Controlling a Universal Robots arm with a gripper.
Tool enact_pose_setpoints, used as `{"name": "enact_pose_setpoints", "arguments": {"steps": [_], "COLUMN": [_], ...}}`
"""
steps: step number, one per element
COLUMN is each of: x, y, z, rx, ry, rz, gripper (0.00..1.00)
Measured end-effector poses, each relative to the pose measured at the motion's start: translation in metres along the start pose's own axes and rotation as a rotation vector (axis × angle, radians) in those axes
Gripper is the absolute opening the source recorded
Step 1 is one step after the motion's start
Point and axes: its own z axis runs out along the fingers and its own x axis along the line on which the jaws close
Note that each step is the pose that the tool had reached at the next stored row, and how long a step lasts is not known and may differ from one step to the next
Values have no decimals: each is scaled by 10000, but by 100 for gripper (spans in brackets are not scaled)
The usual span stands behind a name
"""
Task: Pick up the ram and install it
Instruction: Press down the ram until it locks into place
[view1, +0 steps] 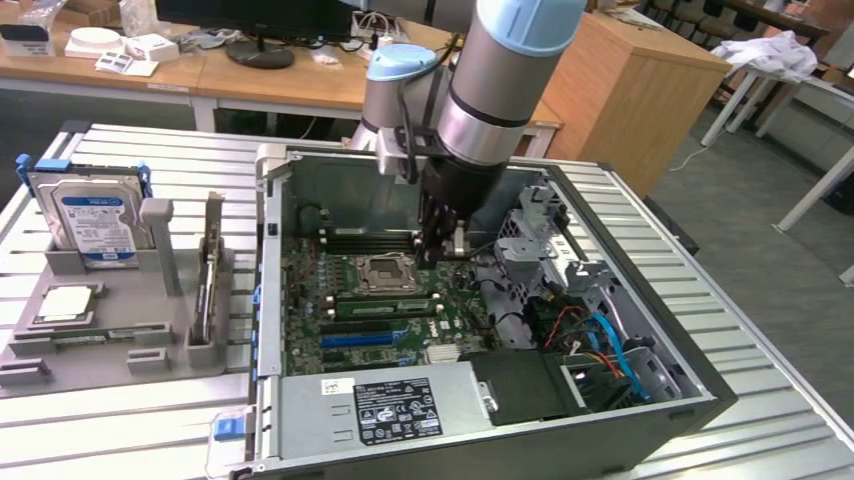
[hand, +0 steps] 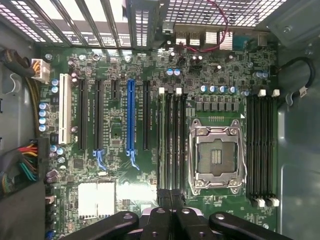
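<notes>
The ram (view1: 380, 306) stands in a slot beside the CPU socket (hand: 216, 159) inside the open case (view1: 687, 392). The gripper (hand: 171, 200), fingers pressed together, hangs over the slots' end. A holder (view1: 158, 348) outside carries a hard drive (view1: 96, 215).

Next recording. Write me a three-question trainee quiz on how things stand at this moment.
1. True or false: the claw hangs inside the open computer case, above the motherboard.
2. Which stands in the grey holder beside the case? A) hard drive B) keyboard C) fan
3. Fill in: one long expansion slot is coloured ____.
Key: 1 true; 2 A; 3 blue.
</notes>
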Motion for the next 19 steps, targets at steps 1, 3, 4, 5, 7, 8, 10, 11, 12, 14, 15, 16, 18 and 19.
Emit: {"name": "enact_pose_setpoints", "arguments": {"steps": [1, 3, 4, 5, 7, 8, 10, 11, 12, 14, 15, 16, 18, 19], "x": [1, 2, 3, 4, 5, 6, 6, 6, 6, 6, 6, 6, 6, 6], "y": [0, -1, -1, -1, -1, -2, -1, -1, -1, -2, -2, -4, -21, -35], "z": [9, 27, 36, 43, 58, 63, 63, 63, 64, 64, 64, 64, 65, 64], "rx": [-1, -1, 0, -1, -1, -1, -1, -1, -1, -1, -1, -1, 0, -1], "ry": [1, 0, 0, 0, 0, 0, 3, 3, 2, 1, 1, 1, -1, -1], "rz": [0, -1, 0, 0, 0, 0, 0, 0, 0, 0, 1, 2, 1, 0], "gripper": [11, 11, 11, 11, 11, 11, 11, 11, 11, 11, 11, 11, 11, 11]}}
